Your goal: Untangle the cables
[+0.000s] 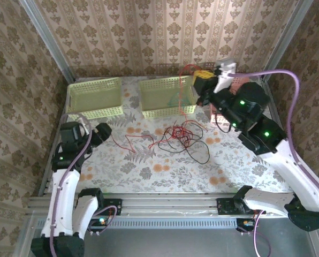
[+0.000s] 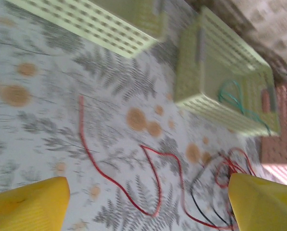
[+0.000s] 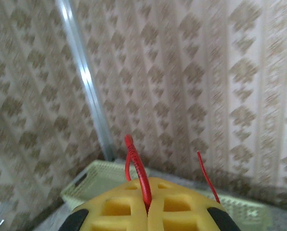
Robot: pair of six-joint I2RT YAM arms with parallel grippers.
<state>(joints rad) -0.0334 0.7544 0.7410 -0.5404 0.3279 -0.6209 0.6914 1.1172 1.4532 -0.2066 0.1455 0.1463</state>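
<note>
A tangle of red and black cables [image 1: 181, 136] lies on the floral table, in front of the middle basket. My right gripper [image 1: 204, 81] is raised at the back right, and a red cable [image 1: 187, 72] loops up to it from the tangle. In the right wrist view that gripper [image 3: 148, 209] is shut on the red cable [image 3: 139, 173]. My left gripper [image 1: 103, 130] is low at the left, its yellow fingers [image 2: 28, 204] spread wide. A loose red cable [image 2: 155, 183] lies on the table between them, untouched. Black strands [image 2: 196, 195] run beside it. A teal cable [image 2: 235, 96] lies in the middle basket.
Two pale green baskets stand at the back, one on the left [image 1: 95, 111] and one in the middle [image 1: 167, 111]. A pink basket [image 1: 240, 83] sits at the back right behind the right arm. Patterned walls and metal posts close in the table.
</note>
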